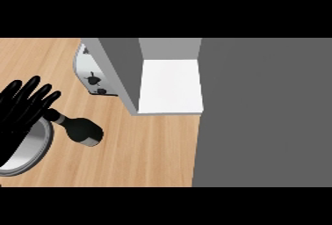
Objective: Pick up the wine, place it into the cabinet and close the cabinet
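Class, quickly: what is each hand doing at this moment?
Left hand: open, fingers straight, holding nothing.
Right hand: not in view.

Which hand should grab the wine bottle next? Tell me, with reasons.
Left. The left hand rests open just beside the wine bottle on the counter; the right hand is not in view.

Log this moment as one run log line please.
left hand open, resting at view's left | right hand not in view | wine bottle standing on counter | cabinet open | wine not yet picked up
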Robot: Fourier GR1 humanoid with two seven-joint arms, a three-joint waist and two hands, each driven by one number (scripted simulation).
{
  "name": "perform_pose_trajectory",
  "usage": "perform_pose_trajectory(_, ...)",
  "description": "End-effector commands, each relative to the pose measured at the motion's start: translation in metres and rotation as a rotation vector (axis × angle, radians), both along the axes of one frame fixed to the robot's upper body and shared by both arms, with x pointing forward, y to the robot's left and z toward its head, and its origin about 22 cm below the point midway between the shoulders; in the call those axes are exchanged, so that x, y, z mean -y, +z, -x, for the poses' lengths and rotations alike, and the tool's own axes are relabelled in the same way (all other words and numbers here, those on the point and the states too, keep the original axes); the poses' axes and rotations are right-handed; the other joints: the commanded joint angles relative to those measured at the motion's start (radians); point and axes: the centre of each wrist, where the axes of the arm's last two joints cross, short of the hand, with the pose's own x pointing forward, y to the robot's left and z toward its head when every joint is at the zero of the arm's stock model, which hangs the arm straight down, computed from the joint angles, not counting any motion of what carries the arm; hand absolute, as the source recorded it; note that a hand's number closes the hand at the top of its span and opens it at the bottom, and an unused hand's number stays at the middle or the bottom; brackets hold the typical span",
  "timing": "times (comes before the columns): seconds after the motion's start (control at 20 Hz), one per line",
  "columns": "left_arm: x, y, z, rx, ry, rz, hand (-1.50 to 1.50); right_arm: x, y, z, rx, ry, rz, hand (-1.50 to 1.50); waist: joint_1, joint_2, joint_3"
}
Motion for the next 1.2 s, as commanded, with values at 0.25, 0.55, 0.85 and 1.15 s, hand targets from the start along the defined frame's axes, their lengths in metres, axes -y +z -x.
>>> perform_pose_trajectory(0.25,-0.035,0.070,-0.003,-0.062,-0.099,0.032,-1.50,-0.010,0.047,0.050,-0.020,0.057,-0.025,-1.50,0.009,0.000,0.002)
perform_pose_trajectory(0.55,-0.058,0.071,0.011,-0.114,-0.082,0.012,-1.50,-0.027,0.064,0.064,-0.022,0.047,-0.054,-1.50,0.012,-0.001,0.001)
perform_pose_trajectory(0.85,-0.045,0.075,0.003,-0.113,-0.064,0.007,-1.50,-0.027,0.069,0.056,-0.029,0.034,-0.039,-1.50,0.006,0.001,0.001)
perform_pose_trajectory(1.15,-0.055,0.060,-0.001,-0.143,-0.011,-0.011,-1.50,-0.031,0.072,0.060,-0.021,0.026,-0.040,-1.50,-0.001,0.001,0.000)
